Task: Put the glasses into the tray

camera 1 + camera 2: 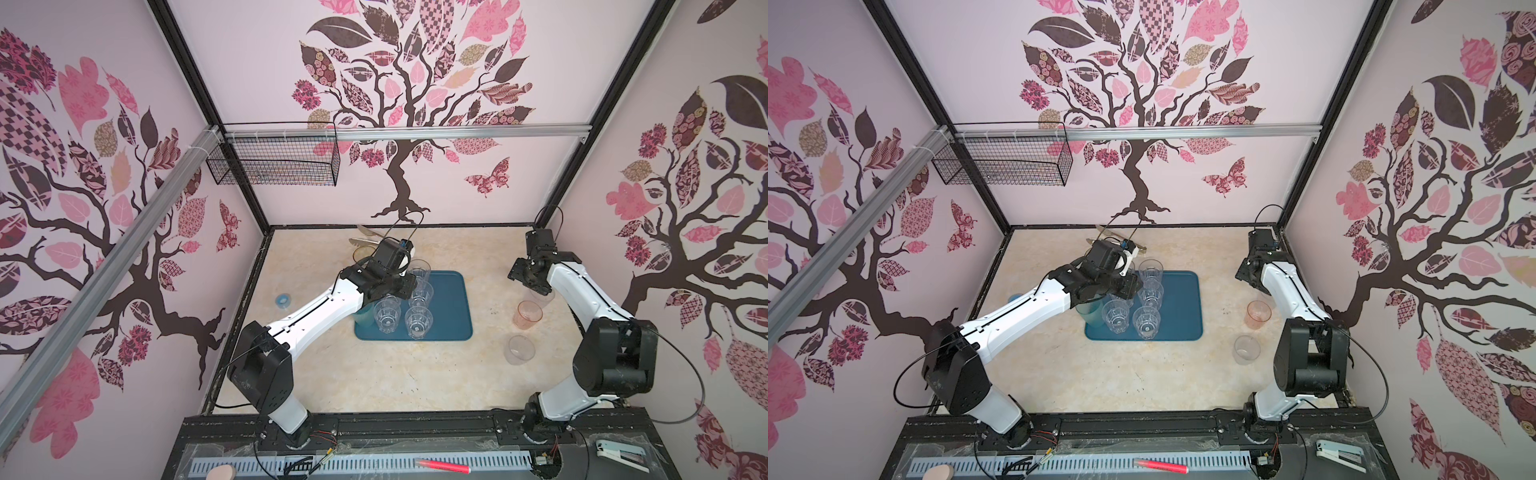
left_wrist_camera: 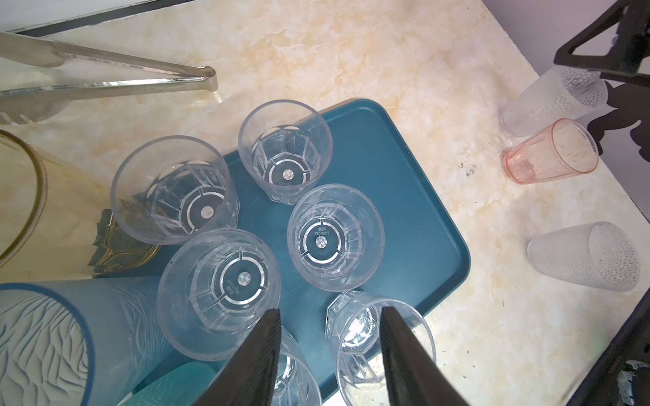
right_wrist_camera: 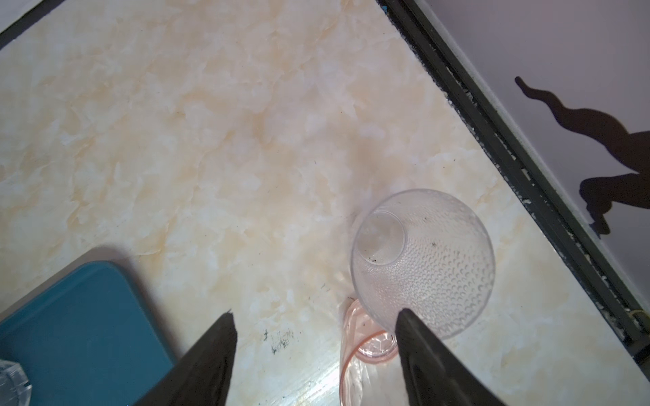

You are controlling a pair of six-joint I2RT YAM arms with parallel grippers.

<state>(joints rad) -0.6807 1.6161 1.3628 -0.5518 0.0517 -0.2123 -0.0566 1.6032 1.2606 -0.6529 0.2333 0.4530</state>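
Observation:
Several clear faceted glasses (image 1: 419, 322) (image 2: 336, 237) stand upright on the dark teal tray (image 1: 451, 307) (image 2: 404, 197) (image 3: 81, 323), mostly on its left half. A tall blue glass (image 1: 363, 318) (image 2: 70, 334) stands at the tray's left edge, and an amber glass (image 2: 42, 211) is behind it. My left gripper (image 2: 330, 313) hangs open just above two faceted glasses, gripping nothing. At the right, off the tray, stand a pink glass (image 1: 528, 314) (image 3: 365, 348) and two clear dotted glasses (image 1: 519, 350) (image 3: 422, 263). My right gripper (image 3: 314, 313) (image 1: 535, 286) is open above the pink and the far dotted glass.
Metal tongs (image 2: 105, 77) (image 1: 368, 237) lie behind the tray near the back wall. A blue tape roll (image 1: 284, 300) sits left of my left arm. A wire basket (image 1: 274, 160) hangs high on the back rail. The right wall's black frame runs close to the dotted glass.

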